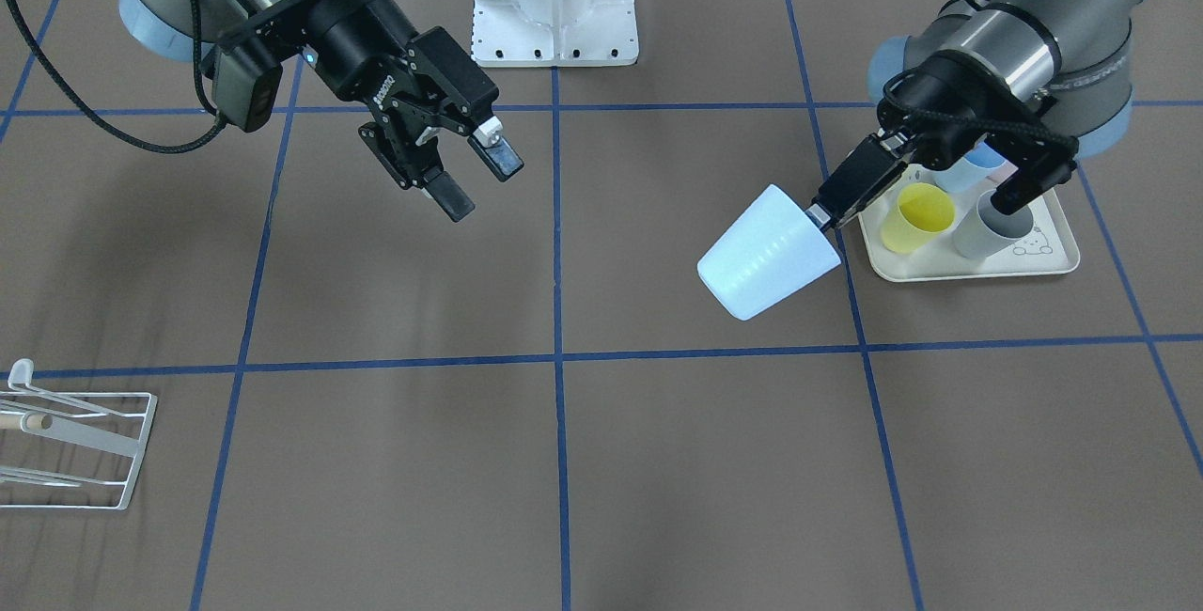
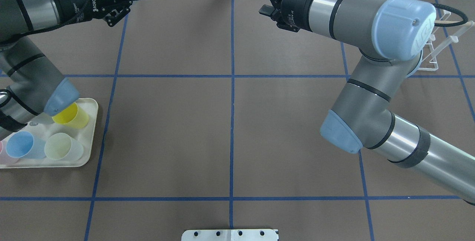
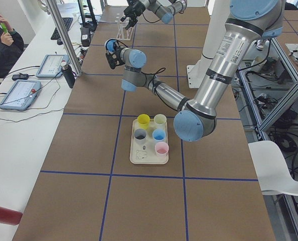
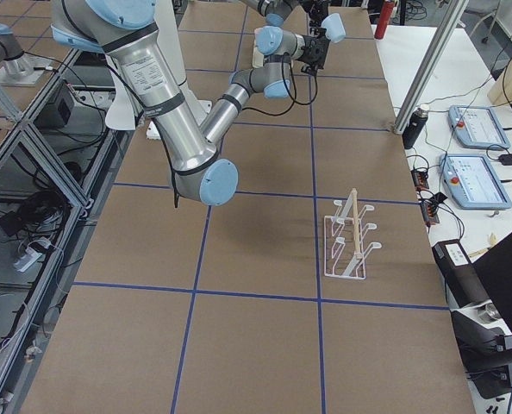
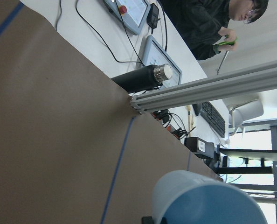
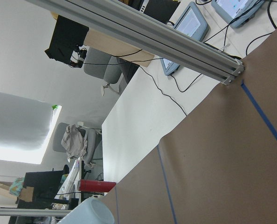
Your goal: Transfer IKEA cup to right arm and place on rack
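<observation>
Counts: 6 cups, 1 tray, 1 rack, 2 grippers.

Tray (image 1: pixel 1053 265): cream, flat on the counter (image 1: pixel 564 461) by its left edge. It holds 5 cups, all upright with mouths up:
- yellow cup (image 1: pixel 916 216)
- grey cup (image 1: pixel 987 227)
- blue cup (image 3: pixel 159 134)
- pink cup (image 3: pixel 161 147)
- pale green cup (image 3: pixel 160 119)

The insides of the yellow and grey cups look bare in the front view. I can't tell for the other three.

6th cup is the IKEA cup (image 1: pixel 769 258), pale blue. It is off the counter, over the left half, tipped on its side. In the front view it sits just beside the tray on the centre-line side.

Left gripper (image 1: pixel 825 213) is clamped narrow on the cup's rim. The wide mouth end is at the fingers and the base points away, toward the middle of the counter.

Right gripper (image 1: pixel 481 180) has its jaws spread wide and holds nothing. It hangs above the right half, angled toward the cup. It is well apart from the cup, with the centre tape line between them.

Rack (image 4: pixel 349 246): white wire frame with slanted rods and one pale wooden rod. It stands near the counter's right edge on the operators' side, well apart from both grippers and the cup.
</observation>
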Motion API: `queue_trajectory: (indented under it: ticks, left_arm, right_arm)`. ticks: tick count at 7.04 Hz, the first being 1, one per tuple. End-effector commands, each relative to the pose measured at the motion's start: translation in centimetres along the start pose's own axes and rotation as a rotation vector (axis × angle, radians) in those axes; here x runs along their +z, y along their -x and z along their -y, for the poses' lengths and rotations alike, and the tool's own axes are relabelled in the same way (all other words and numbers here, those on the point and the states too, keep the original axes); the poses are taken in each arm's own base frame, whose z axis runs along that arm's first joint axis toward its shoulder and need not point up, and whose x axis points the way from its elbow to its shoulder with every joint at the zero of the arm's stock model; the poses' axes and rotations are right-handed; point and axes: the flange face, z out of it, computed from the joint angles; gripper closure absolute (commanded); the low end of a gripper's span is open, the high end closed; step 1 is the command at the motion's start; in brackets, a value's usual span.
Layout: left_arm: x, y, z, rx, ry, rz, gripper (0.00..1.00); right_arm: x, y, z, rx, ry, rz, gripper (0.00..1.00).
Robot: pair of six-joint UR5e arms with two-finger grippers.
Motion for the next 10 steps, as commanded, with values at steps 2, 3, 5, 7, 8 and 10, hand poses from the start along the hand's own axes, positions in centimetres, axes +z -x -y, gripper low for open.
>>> queue_trajectory:
  ticks: [2, 3, 5, 7, 8, 10]
  left_arm:
    - [1.3, 1.2, -1.4, -0.237, 0.124, -0.236, 1.00]
    - [3.1, 0.9, -3.7, -0.254, 0.153, -0.260, 1.00]
    - [5.8, 0.7, -8.0, -0.288, 0.208, -0.297, 1.00]
    - [6.3, 1.5, -9.1, -0.306, 0.213, -0.312, 1.00]
    - [6.4, 1.3, -9.2, -0.307, 0.216, -0.315, 1.00]
    - [6.7, 1.1, -9.9, -0.312, 0.230, -0.320, 1.00]
  right_arm:
    - [-0.1, -0.1, -0.4, 0.098, 0.048, 0.116, 0.00]
    - [0.0, 0.4, -0.8, 0.109, 0.056, 0.123, 0.00]
    - [0.3, 0.5, -1.6, 0.113, 0.070, 0.124, 0.00]
    - [0.3, 1.5, -1.8, 0.154, 0.072, 0.143, 0.00]
    - [0.3, 1.9, -1.8, 0.171, 0.059, 0.155, 0.00]
    - [0.4, 2.1, -1.8, 0.192, 0.053, 0.159, 0.00]
